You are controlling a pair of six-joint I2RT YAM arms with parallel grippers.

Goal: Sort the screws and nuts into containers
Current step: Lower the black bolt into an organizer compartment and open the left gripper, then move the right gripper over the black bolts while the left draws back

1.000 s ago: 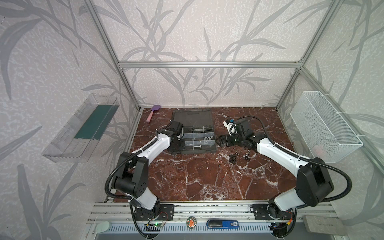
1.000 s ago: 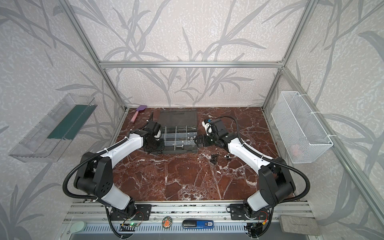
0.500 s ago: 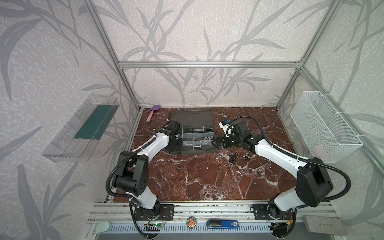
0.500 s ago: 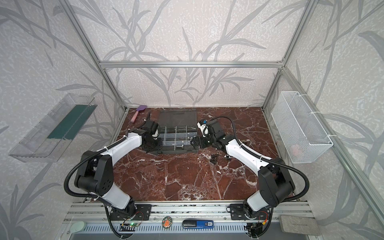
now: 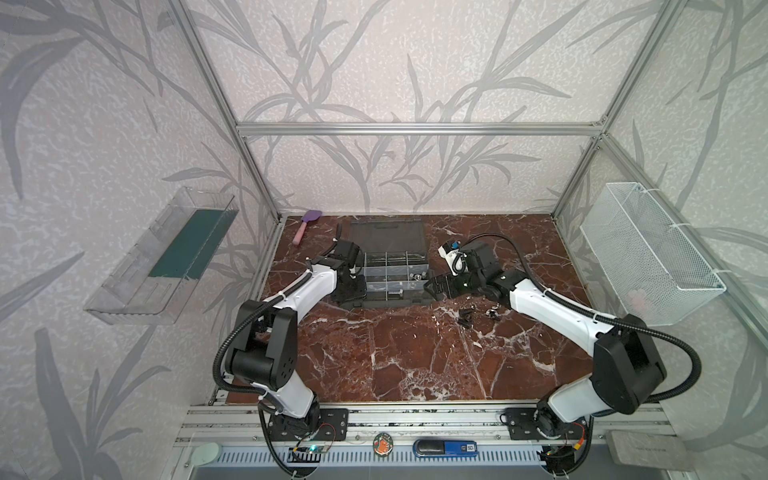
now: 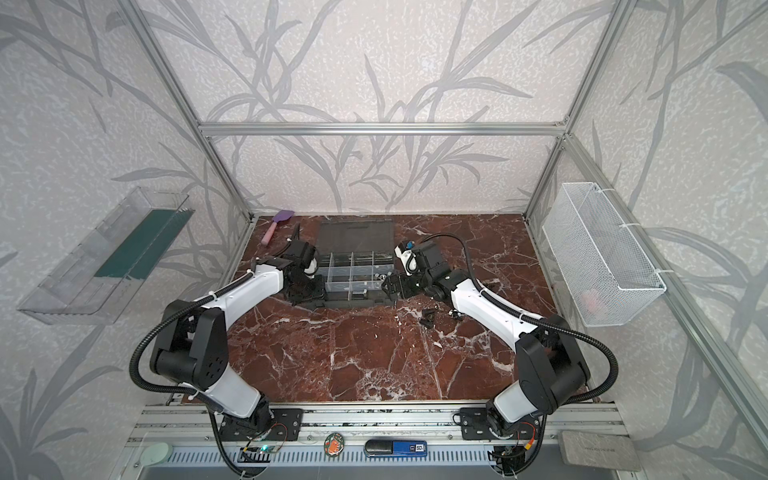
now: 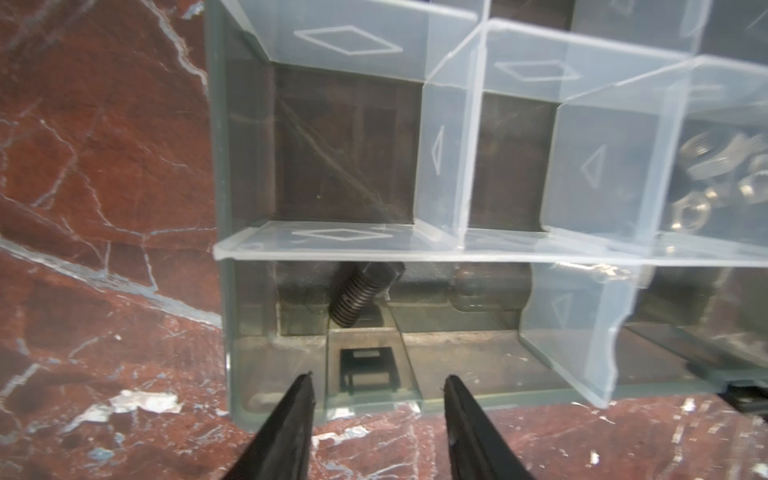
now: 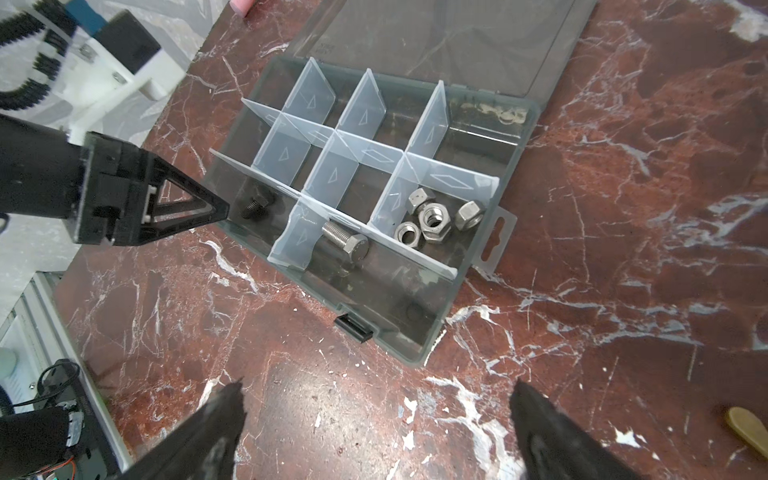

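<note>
The dark grey organizer case [image 5: 376, 302] [image 6: 337, 304] lies open in both top views, its containers [image 8: 328, 174] split by clear dividers. A black screw [image 7: 357, 296] [image 8: 253, 205] lies in the corner compartment on the left arm's side. A silver bolt [image 8: 347, 242] lies in the compartment beside it, and several silver hex nuts [image 8: 436, 218] [image 7: 706, 166] sit in another. My left gripper [image 7: 378, 382] [image 5: 353, 287] [image 8: 199, 212] is open and empty at that corner's outer wall. My right gripper [image 8: 376, 390] [image 5: 433, 286] is wide open and empty above the table beside the case. Loose screws and nuts [image 5: 466, 318] [image 6: 428, 318] lie on the table under the right arm.
The case's lid [image 5: 386, 235] lies flat behind it. A purple spatula [image 5: 307, 224] rests at the back left. A clear tray with a green base [image 5: 166, 257] hangs on the left wall and a white wire basket [image 5: 648, 253] on the right. A wooden piece [image 8: 748, 424] lies nearby.
My left gripper has opened at the case's corner compartment, where the black screw now lies. My right gripper has shifted slightly toward the case.
</note>
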